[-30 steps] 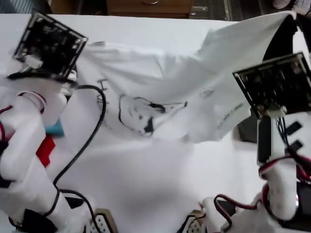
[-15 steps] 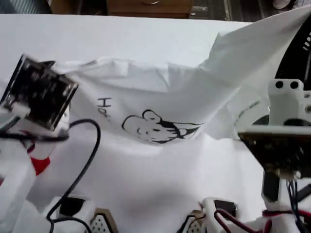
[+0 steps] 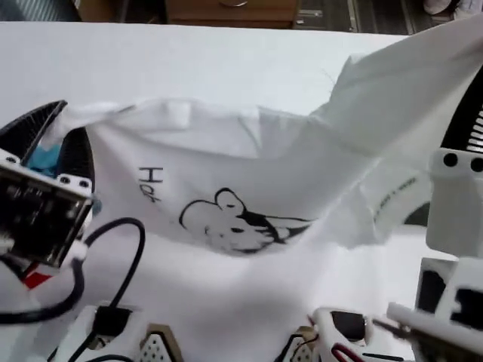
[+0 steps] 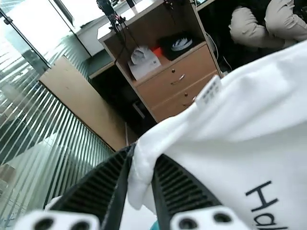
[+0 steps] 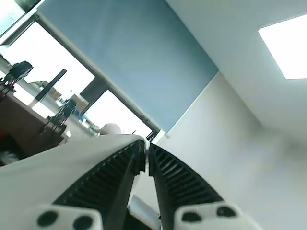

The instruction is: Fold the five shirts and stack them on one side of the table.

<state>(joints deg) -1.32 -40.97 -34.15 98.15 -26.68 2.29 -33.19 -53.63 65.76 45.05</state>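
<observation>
A white shirt (image 3: 249,173) with a black drawing and lettering hangs stretched between my two grippers above the table. My left gripper (image 3: 69,124) is at the left side of the high view, shut on the shirt's edge; in the left wrist view its black fingers (image 4: 177,184) pinch a fold of the shirt (image 4: 240,120) near a label. My right gripper (image 5: 146,155) is shut on another part of the shirt (image 5: 57,167), lifted high at the right, where the cloth rises to the corner of the high view.
The white table (image 3: 189,53) lies under the shirt. A black cable (image 3: 134,253) loops over it. Blue (image 3: 39,158) and red (image 3: 34,279) items sit by the left arm. A wooden cabinet (image 3: 226,10) stands beyond the far edge.
Both arms have drawn back toward the near side and risen. The shirt has come up off the table and hangs more taut, with its printed side still facing the high camera.
</observation>
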